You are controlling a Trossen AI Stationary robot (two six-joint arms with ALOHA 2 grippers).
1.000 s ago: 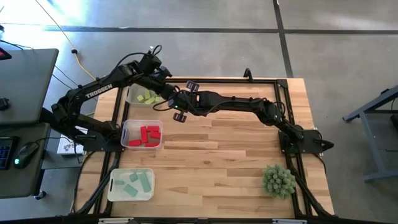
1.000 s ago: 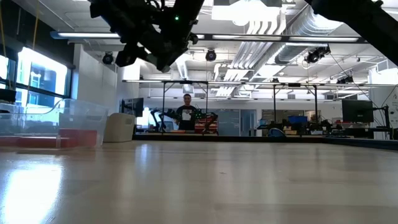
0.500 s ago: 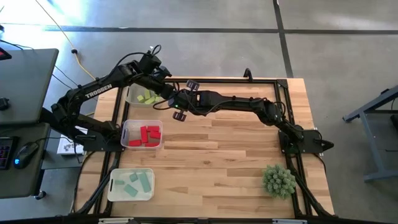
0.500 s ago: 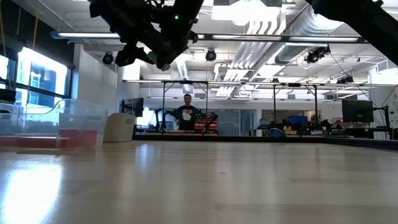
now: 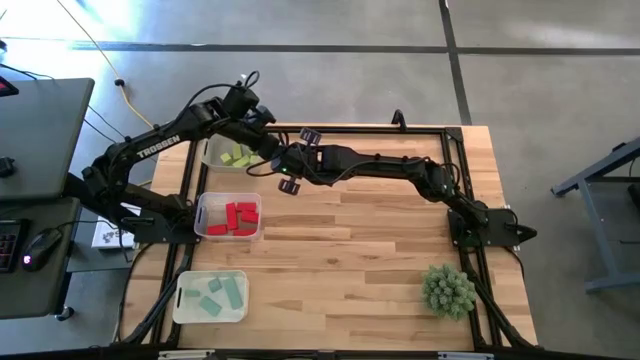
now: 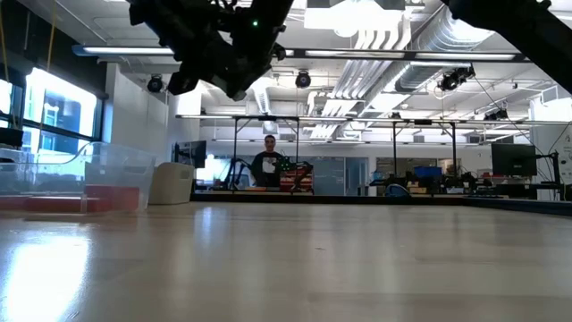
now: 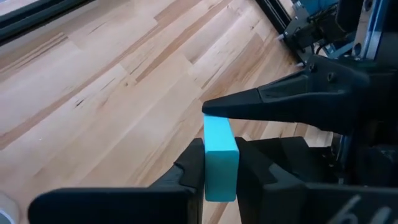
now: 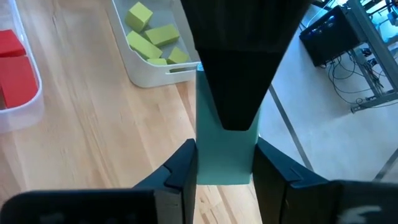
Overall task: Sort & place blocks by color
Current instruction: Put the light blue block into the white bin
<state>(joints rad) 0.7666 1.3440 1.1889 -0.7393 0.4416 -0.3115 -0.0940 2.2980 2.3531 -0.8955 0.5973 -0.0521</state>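
Observation:
A teal block (image 7: 219,146) hangs in the air above the table's far left part, held between both grippers. My left gripper (image 7: 221,163) is shut on one end of it. My right gripper (image 8: 224,155) is shut on the other end. In the high view the two grippers meet tip to tip (image 5: 291,160), just right of the bin of yellow-green blocks (image 5: 236,155). Red blocks (image 5: 238,216) lie in the middle bin and teal blocks (image 5: 214,296) in the near bin. My left gripper pinches the teal block's two broad sides (image 7: 221,183) between its two fingers, slanting down from the table's left. The block stands out beyond the fingertips, clear of the table. My right gripper pinches the same block's other end (image 8: 225,171) between its two fingers, slanting down from the table's right, opposite the left gripper. The left gripper's fingers (image 8: 239,68) cover the rest of the block in the right wrist view.
Three clear bins stand in a row along the table's left side (image 5: 228,216). A spiky green plant ball (image 5: 448,290) sits at the near right. Bare wood (image 5: 360,240) fills the middle. A person (image 6: 268,168) stands far off in the room behind.

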